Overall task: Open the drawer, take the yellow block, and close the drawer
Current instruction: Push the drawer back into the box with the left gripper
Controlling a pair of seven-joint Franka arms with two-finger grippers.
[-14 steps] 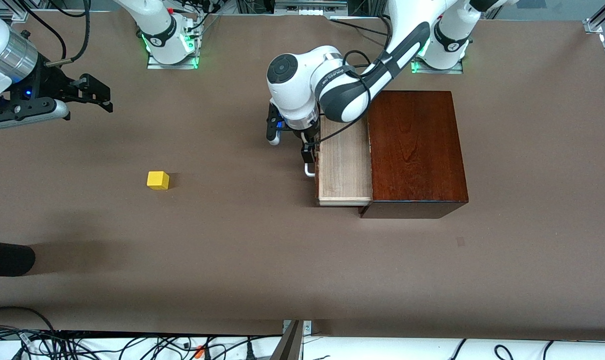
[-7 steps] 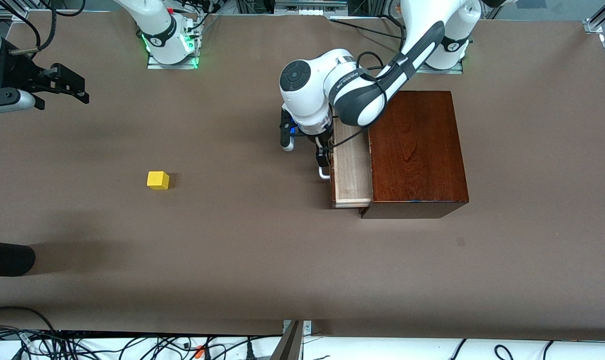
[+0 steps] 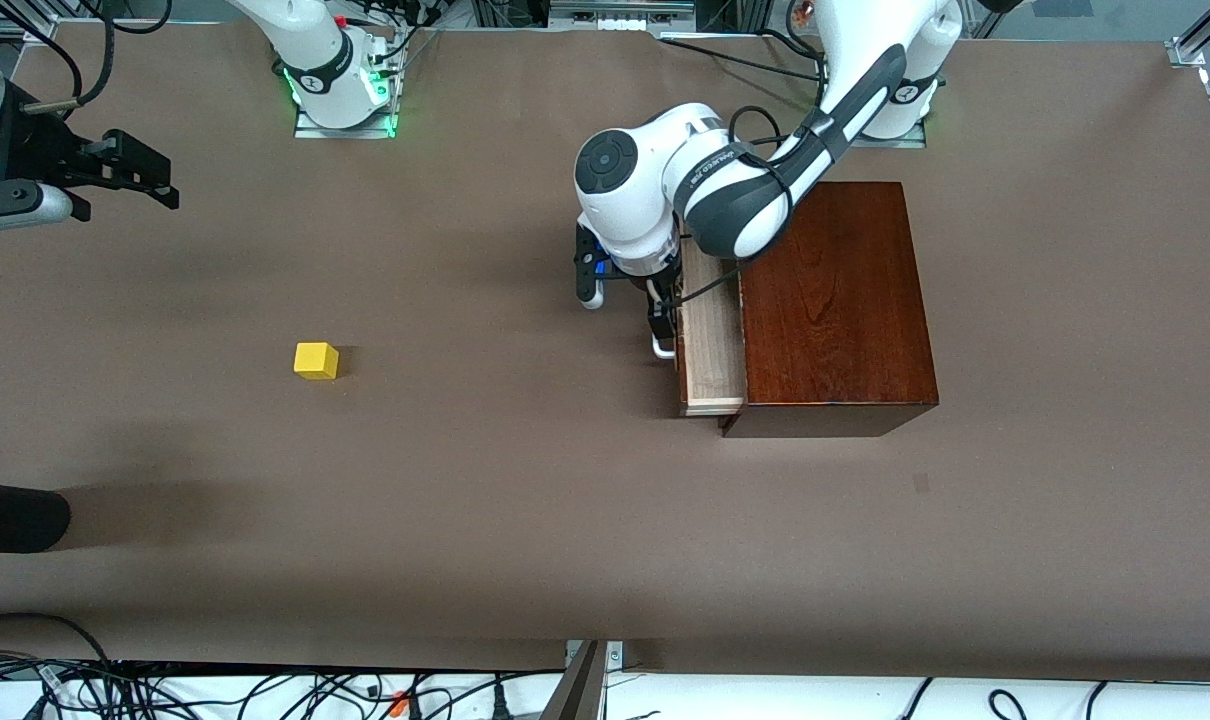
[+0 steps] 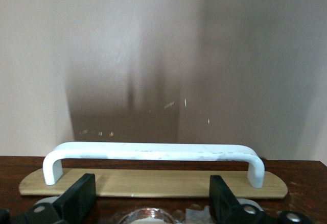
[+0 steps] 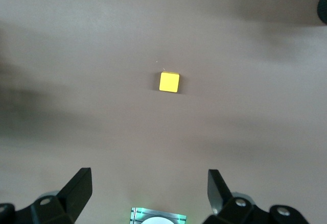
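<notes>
You have a small bright yellow cube block (image 3: 316,360) with plain faces on a matte brown table (image 3: 465,500), toward the right arm's end. The glossy dark reddish-brown wooden box (image 3: 835,300) shows a faint grain pattern on top. Its pale light-wood drawer tray (image 3: 713,345) carries a white U-shaped bar handle (image 4: 153,152), speckled with grey scuffs, on a dark front with a tan backing plate (image 4: 153,182). Both arms are white with black grippers; green lights glow at their bases.

glossy reddish wooden box (image 3: 835,300); pale matt wood drawer (image 3: 713,350); matt table (image 3: 465,480).
</notes>
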